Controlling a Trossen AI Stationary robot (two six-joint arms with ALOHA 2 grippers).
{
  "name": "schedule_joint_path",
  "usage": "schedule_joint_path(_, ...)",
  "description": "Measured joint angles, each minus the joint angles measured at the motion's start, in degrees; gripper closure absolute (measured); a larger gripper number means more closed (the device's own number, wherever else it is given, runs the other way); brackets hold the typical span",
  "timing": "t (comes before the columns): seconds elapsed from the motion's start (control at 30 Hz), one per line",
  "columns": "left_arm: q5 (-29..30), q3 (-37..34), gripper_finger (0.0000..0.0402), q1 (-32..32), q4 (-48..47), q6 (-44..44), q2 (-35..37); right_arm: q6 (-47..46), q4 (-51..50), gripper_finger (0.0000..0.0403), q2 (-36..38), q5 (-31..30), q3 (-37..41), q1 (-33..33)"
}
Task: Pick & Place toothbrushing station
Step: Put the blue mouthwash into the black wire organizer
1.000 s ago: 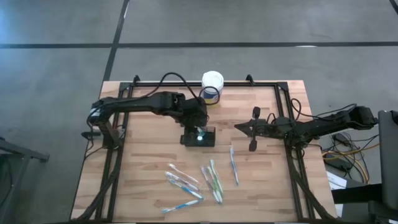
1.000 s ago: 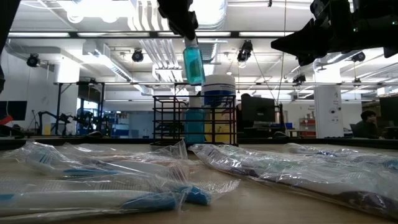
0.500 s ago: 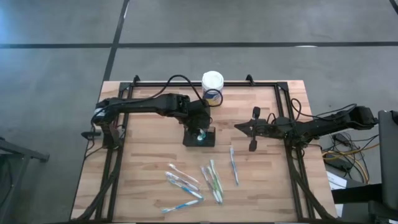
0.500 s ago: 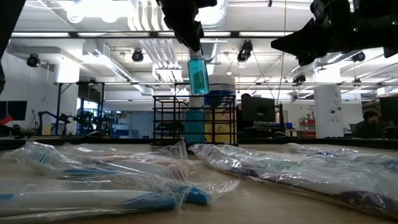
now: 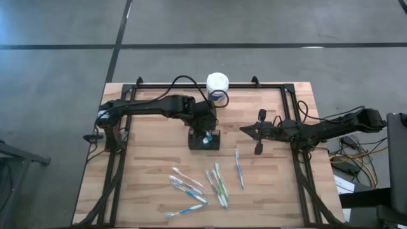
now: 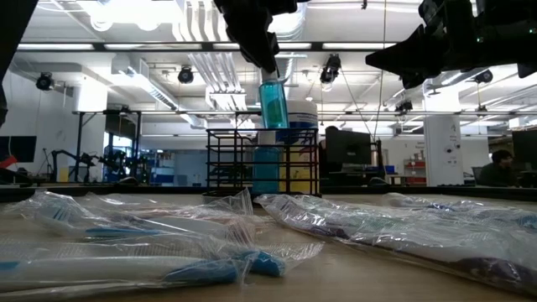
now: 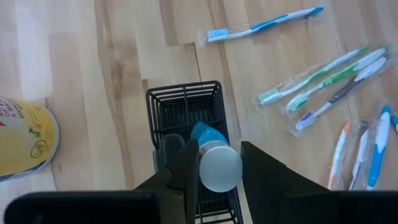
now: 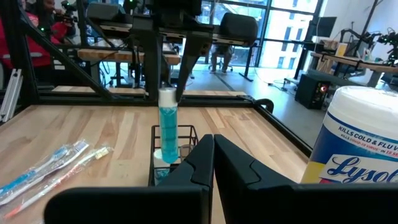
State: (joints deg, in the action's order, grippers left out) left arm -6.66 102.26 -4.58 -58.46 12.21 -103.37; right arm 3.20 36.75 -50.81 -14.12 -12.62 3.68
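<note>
The black wire caddy (image 5: 205,140) stands on the wooden table near its middle; it also shows in the low view (image 6: 294,159). My left gripper (image 5: 205,129) is above it, shut on a small blue bottle (image 6: 273,102) with a white cap (image 7: 219,167). The bottle's lower end is about level with the caddy's top rim. Another blue thing (image 6: 263,169) shows inside the caddy. My right gripper (image 5: 249,130) hangs shut and empty over the table to the right of the caddy. My left gripper pinches the bottle at its top end, by the white cap (image 7: 211,180), between its two fingers (image 7: 186,168). The fingers come from above, pointing down. The bottle hangs upright below them (image 8: 166,124), over the caddy.
A white-lidded, yellow-labelled canister (image 5: 217,88) stands at the far edge, just behind the caddy. Several wrapped toothbrushes (image 5: 194,187) lie toward the near edge, one (image 5: 239,169) apart to the right. A black frame rail (image 5: 210,85) runs round the table.
My left gripper has gone a little toward the table's right edge and down with the blue bottle. The bottle stays upright and now hangs lower, close over the caddy's top.
</note>
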Motion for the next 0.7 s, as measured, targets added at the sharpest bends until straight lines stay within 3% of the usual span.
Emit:
schedule_joint_path(0.4, -0.04, 3.97, 0.0305, -0.01, -5.25, 0.78, 0.31, 0.00, -0.02, 0.0394, 0.02, -0.01, 0.00, 0.00)
schedule_joint_path(0.7, -0.44, 2.92, 0.0305, 0.17, -8.42, 2.90, 0.33, 0.00, -0.04, 0.0394, 0.02, -0.01, 0.00, 0.02)
